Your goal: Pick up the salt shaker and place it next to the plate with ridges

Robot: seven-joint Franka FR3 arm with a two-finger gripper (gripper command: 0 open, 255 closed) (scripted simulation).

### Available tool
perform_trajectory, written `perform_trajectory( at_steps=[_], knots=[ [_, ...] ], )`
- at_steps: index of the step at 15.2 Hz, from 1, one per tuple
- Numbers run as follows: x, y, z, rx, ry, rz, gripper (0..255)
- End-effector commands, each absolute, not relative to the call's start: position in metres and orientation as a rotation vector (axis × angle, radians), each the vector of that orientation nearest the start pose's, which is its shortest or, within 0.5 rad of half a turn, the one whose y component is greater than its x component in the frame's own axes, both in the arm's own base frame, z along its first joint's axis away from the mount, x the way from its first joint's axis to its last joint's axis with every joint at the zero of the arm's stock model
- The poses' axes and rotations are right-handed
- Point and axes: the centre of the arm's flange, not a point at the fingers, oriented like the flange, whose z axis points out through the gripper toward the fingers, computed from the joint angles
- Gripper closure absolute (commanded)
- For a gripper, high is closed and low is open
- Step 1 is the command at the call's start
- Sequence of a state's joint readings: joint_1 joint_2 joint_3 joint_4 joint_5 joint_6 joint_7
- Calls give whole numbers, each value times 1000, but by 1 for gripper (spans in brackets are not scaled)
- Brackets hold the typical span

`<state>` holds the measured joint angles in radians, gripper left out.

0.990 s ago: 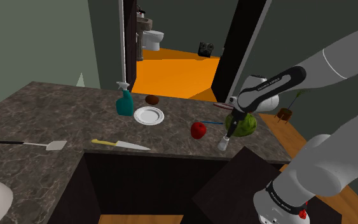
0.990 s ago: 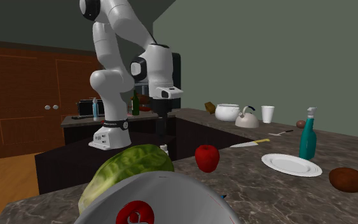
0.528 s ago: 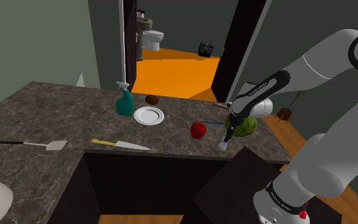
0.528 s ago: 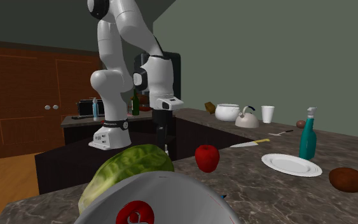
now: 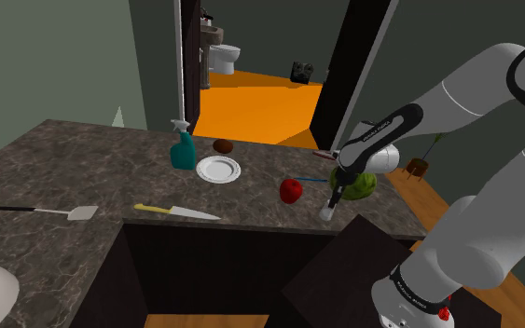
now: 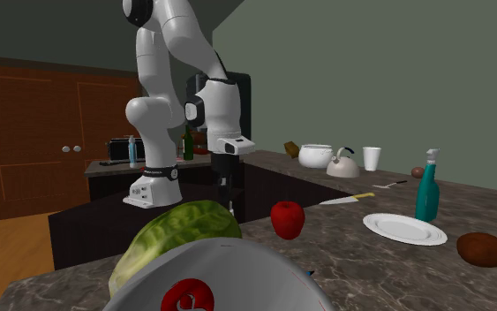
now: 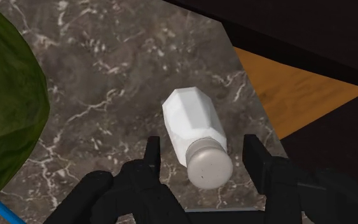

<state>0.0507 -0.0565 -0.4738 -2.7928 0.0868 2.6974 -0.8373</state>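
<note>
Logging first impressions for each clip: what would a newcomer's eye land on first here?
The black pincer stands open astride a white salt shaker near the edge of the dark marbled counter, not touching it. In the second exterior view a big green lettuce looms in front, a red apple just beyond it. The bright orange floor glows through the doorway in the shoulder view.

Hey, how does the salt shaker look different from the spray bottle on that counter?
The salt shaker is plain white; the spray bottle is teal with a pale trigger head. The shaker is shorter and stubbier than the bottle. The shaker sits near the edge of the counter, between the fingers of the open claw; the bottle stands beside the white plate. Both stand upright on the dark marbled surface.
</note>
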Motion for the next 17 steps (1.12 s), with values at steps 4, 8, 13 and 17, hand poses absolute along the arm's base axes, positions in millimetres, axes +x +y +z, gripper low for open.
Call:
perform_trajectory(
  at_steps=[4,8,13,17],
  knots=[
    [342,-154,220,-3022,-513,2,255],
    [342,-154,220,-3022,-513,2,255],
    [342,-154,241,-3022,-513,2,255],
    [342,-154,262,-3022,-513,2,255]
  ],
)
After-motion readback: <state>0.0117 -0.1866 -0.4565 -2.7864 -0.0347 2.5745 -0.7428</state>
